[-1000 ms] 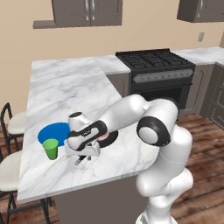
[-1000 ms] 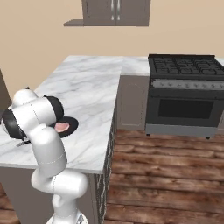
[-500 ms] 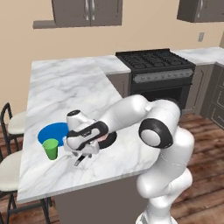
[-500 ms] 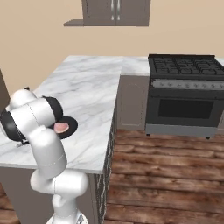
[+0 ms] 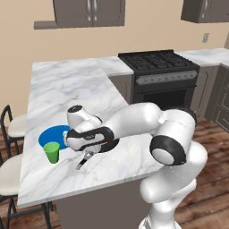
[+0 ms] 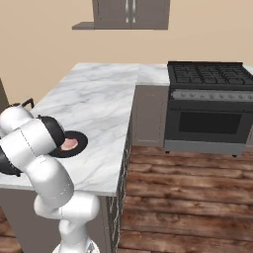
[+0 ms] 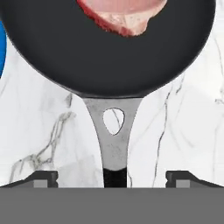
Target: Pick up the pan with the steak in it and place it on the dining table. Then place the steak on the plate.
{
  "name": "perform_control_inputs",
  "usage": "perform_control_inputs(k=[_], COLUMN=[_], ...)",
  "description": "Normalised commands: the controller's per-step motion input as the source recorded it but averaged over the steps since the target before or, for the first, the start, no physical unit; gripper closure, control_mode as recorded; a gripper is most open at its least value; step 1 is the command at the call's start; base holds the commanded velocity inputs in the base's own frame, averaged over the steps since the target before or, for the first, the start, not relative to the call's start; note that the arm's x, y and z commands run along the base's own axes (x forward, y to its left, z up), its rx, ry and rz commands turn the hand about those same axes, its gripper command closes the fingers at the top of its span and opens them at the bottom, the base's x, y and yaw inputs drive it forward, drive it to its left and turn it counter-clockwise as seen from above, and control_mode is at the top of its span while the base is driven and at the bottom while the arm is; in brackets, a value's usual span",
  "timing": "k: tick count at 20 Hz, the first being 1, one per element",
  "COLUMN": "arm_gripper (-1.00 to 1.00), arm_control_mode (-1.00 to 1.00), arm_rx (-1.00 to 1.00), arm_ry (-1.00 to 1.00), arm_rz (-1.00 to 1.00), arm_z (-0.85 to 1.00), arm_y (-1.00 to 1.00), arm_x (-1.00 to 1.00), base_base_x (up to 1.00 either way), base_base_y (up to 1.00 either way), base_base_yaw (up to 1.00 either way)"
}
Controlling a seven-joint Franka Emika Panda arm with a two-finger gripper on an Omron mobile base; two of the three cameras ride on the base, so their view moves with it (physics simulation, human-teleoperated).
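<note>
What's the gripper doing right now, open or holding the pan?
Gripper: open, fingertips wide on either side of the pan handle, holding nothing.

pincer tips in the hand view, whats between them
The pan's handle runs up between the two open fingertips, untouched by either, with bare marble of the dining table on both sides of it.

Black pan (image 7: pixel 109 48) holding steak (image 7: pixel 122 13) beside blue plate (image 5: pixel 51 135)
</note>
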Motion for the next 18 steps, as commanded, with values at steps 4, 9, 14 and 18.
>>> perform_control_inputs(k=[4,9,14,18], arm_gripper=[-1.0,-1.0,-1.0,-1.0], arm_control_mode=[-1.0,-1.0,-1.0,-1.0], arm_rx=[0.1,0.11,0.1,0.09], arm_ry=[-0.1,-0.08,-0.12,-0.07], arm_rz=[-0.08,-0.05,0.0,0.12], arm_z=[0.64,0.57,0.43,0.27], arm_y=[-0.25,-0.42,-0.68,-0.58], arm_x=[-0.34,-0.36,-0.26,0.21], base_base_x=[0.0,0.0,0.0,0.0], base_base_y=[0.0,0.0,0.0,0.0], base_base_yaw=[0.0,0.0,0.0,0.0])
